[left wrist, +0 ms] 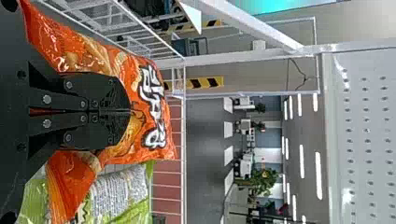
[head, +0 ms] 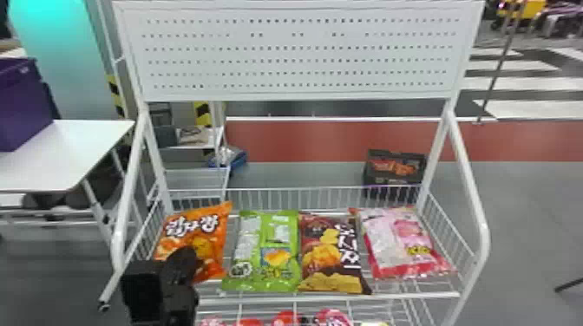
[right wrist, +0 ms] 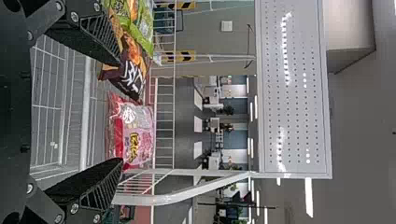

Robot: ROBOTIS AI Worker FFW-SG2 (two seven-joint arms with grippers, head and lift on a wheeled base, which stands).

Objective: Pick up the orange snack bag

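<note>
The left hand (left wrist: 130,112) is pinching the orange snack bag (head: 217,240) mid-front (probably light, soft, slippery, crushable); the right hand (right wrist: 121,111) is gaping wide.

Shop-style corner: snack bags (head: 193,234) on wire rack (head: 412,295)

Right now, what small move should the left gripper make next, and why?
Probably a slow, slight lift: the left gripper looks closed on the orange snack bag, whose film bulges around its fingers, and the bag is close beside the green bag over the wire rack.
</note>
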